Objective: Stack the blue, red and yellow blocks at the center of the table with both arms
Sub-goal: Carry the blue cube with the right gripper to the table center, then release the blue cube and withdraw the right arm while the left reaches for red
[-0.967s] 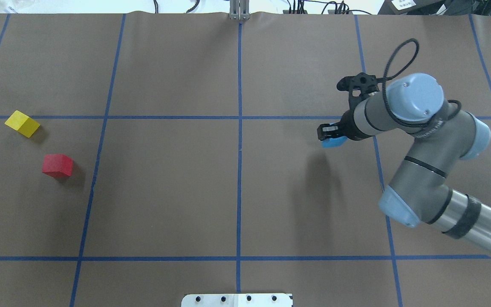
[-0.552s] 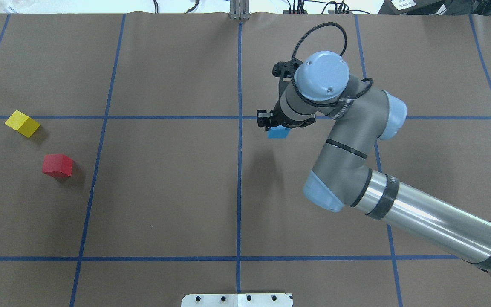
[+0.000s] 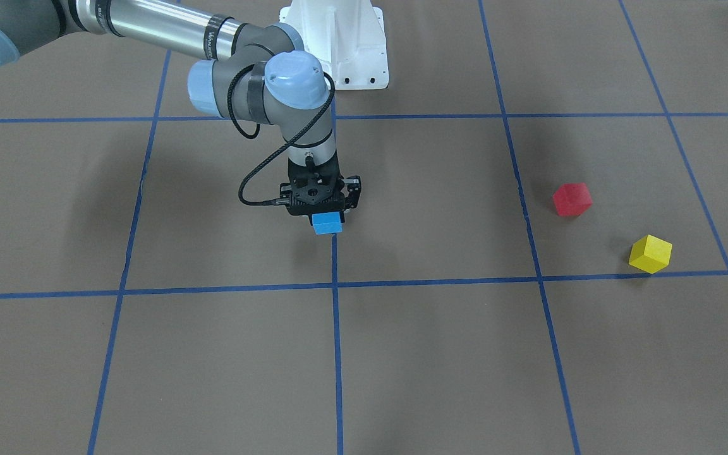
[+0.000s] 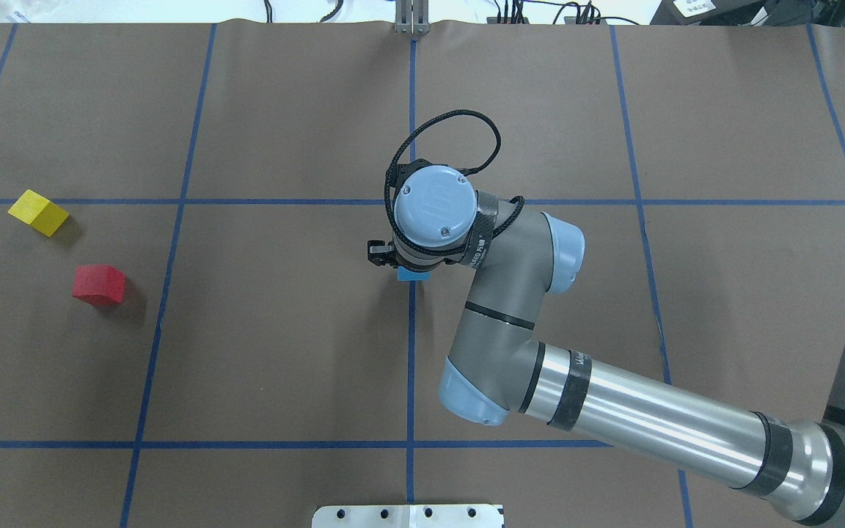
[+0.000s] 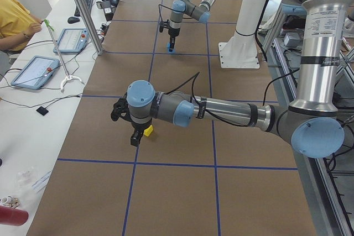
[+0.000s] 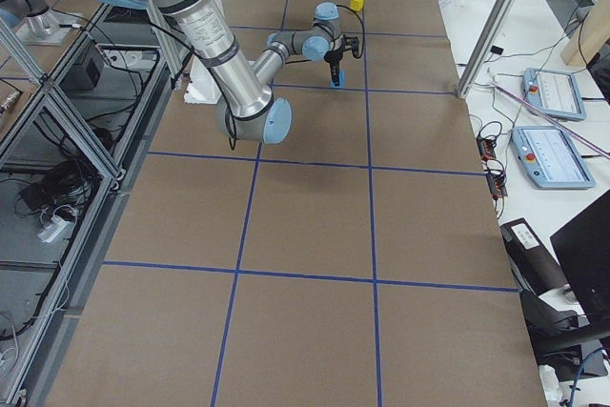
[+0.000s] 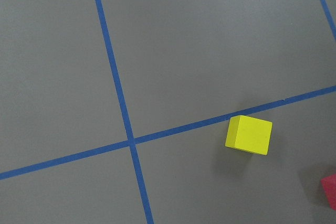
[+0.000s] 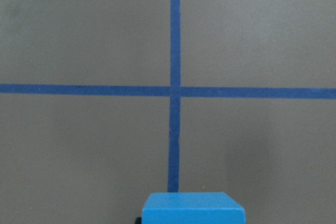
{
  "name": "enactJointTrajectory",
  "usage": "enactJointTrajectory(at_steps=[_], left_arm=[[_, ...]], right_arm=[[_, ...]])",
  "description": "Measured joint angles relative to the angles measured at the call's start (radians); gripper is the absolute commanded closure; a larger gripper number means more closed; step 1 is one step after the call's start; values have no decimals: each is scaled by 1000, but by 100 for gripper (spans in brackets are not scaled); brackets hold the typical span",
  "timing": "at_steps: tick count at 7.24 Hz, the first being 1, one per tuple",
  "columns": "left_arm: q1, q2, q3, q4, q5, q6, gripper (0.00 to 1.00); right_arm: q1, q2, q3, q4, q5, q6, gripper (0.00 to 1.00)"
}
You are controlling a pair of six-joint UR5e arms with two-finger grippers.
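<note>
Centrally, the blue block (image 3: 327, 223) is gripped between the fingers of the right gripper (image 3: 325, 213), which is pointed straight down. It is held over the middle blue tape line (image 3: 337, 341), just on the robot's side of the central tape crossing. Whether the block touches the brown table (image 3: 212, 360) cannot be told. The red block (image 3: 572, 199) and the yellow block (image 3: 650, 253) are seen lying near each other on the robot's left, well apart from the blue one. The left gripper (image 5: 134, 135) is seen only in the left side view, close beside the yellow block; how wide its fingers stand cannot be told.
</note>
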Motion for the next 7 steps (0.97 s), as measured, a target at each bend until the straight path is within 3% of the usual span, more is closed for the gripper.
enactJointTrajectory(at_steps=[2, 5, 6, 7], left_arm=[[0, 0, 1, -1, 0, 0, 0], [0, -2, 0, -3, 0, -1, 1], [1, -2, -2, -20, 0, -1, 0], [11, 4, -2, -66, -1, -7, 0]], right_arm=[[-24, -5, -10, 10, -57, 4, 0], [21, 0, 7, 12, -60, 1, 0], [88, -1, 20, 6, -2, -15, 0], [188, -7, 30, -5, 116, -67, 0]])
